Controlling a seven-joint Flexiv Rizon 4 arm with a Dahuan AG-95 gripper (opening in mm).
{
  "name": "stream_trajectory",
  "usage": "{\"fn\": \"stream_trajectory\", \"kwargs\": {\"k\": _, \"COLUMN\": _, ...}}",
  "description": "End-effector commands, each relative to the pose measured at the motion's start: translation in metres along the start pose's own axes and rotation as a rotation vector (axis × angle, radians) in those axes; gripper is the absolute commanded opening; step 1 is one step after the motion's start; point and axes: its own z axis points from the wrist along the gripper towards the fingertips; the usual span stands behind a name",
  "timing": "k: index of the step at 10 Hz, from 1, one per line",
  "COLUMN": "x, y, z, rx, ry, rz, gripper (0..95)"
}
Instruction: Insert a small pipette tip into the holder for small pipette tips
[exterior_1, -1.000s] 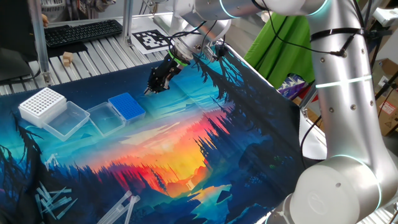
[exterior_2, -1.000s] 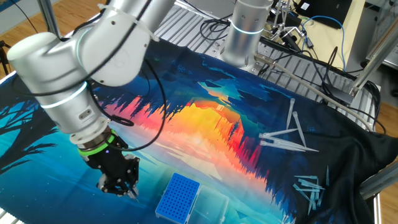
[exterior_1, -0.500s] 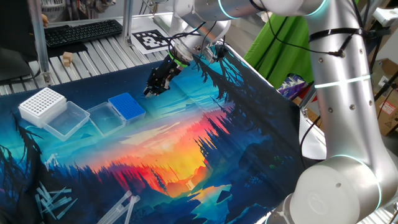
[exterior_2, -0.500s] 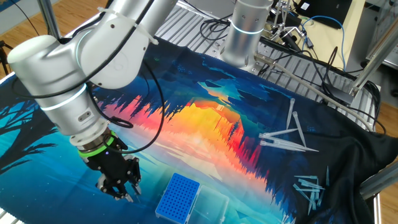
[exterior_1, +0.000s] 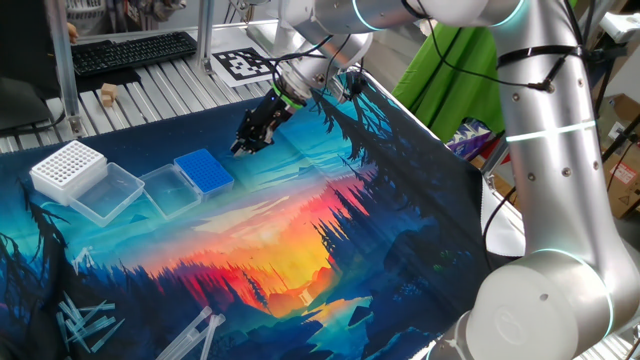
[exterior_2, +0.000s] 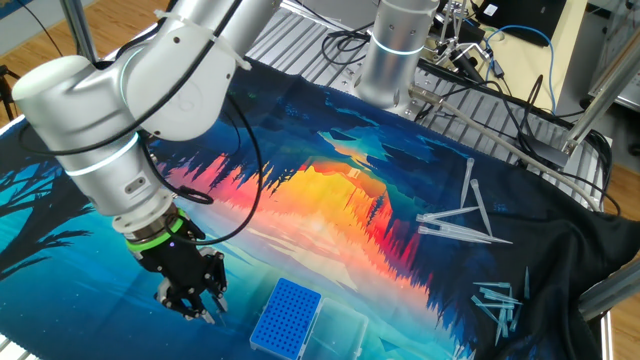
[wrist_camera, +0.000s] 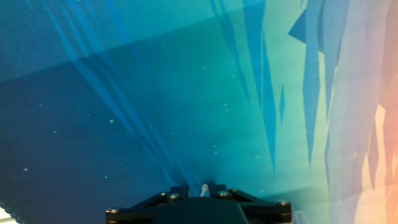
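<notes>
The tool hangs tilted above the surface, a printed forest-sunset mat, a little to the side of the holder for small pipette tips. Between tool and holder lies a strip of bare mat; in the other fixed view the tool sits just beside the holder, not touching it. Beyond the holder, along the same edge of the mat, come a clear tray, a second clear tray and the white box with larger holes, all packed side by side. The middle of the mat is open. Loose long pipette tips lie scattered well apart from the tool near the far edge, with another cluster by the corner where the black cloth folds.

In the hand view the two black fingers are drawn together at the bottom of the frame, clamped on the small pipette tip; only a short pale, whitish stub of it shows between them, pointing out over plain blue-green mat. In the fixed views the tip is too small to make out.

The holder is a bright-blue rectangular block, its top covered by a fine grid of tiny holes, lying flat on the mat
</notes>
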Motion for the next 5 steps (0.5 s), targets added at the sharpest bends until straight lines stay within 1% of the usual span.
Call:
{"fn": "stream_trajectory", "kwargs": {"k": 1, "x": -0.0007, "y": 0.0001, "z": 0.0003, "rx": 0.001, "ry": -0.003, "rz": 0.002, "gripper": 0.0}}
{"fn": "stream_trajectory", "kwargs": {"k": 4, "x": -0.0006, "y": 0.0001, "z": 0.0003, "rx": 0.001, "ry": -0.006, "rz": -0.005, "gripper": 0.0}}
{"fn": "stream_trajectory", "kwargs": {"k": 5, "x": 0.0000, "y": -0.0001, "z": -0.0011, "rx": 0.002, "ry": -0.011, "rz": -0.009, "gripper": 0.0}}
